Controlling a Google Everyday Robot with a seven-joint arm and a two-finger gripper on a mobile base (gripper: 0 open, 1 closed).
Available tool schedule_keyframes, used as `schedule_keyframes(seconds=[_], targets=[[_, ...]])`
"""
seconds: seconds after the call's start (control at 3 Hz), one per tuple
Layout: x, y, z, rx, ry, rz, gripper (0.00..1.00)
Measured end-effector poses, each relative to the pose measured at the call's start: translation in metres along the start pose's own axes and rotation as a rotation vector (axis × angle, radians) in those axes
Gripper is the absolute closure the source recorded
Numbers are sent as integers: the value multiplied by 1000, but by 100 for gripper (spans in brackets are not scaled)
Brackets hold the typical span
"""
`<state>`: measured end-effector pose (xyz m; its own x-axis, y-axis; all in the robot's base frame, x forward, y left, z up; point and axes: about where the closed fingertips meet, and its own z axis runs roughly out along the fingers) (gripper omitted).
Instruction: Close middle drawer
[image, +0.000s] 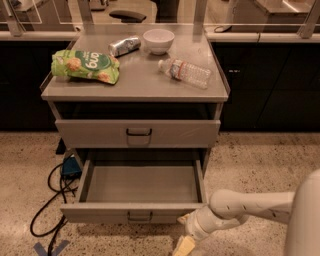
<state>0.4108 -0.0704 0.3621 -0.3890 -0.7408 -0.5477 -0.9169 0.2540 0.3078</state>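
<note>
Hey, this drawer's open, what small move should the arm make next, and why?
Probably slide the gripper left along the front of the middle drawer toward its wire pull. The drawer is pulled out, and the gripper sits low by the front's right end; pushing there might skew it.

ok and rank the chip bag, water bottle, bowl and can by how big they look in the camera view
1. chip bag
2. water bottle
3. bowl and can: too close to rank; both sit farther back.
The claw is low, by the front of the open drawer.
</note>
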Motion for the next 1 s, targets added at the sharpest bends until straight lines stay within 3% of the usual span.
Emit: schedule_keyframes(seconds=[0.67, 1.0], targets=[[-11, -48, 24, 93, 82, 15, 0], [-36, -62, 34, 137, 110, -17, 0]])
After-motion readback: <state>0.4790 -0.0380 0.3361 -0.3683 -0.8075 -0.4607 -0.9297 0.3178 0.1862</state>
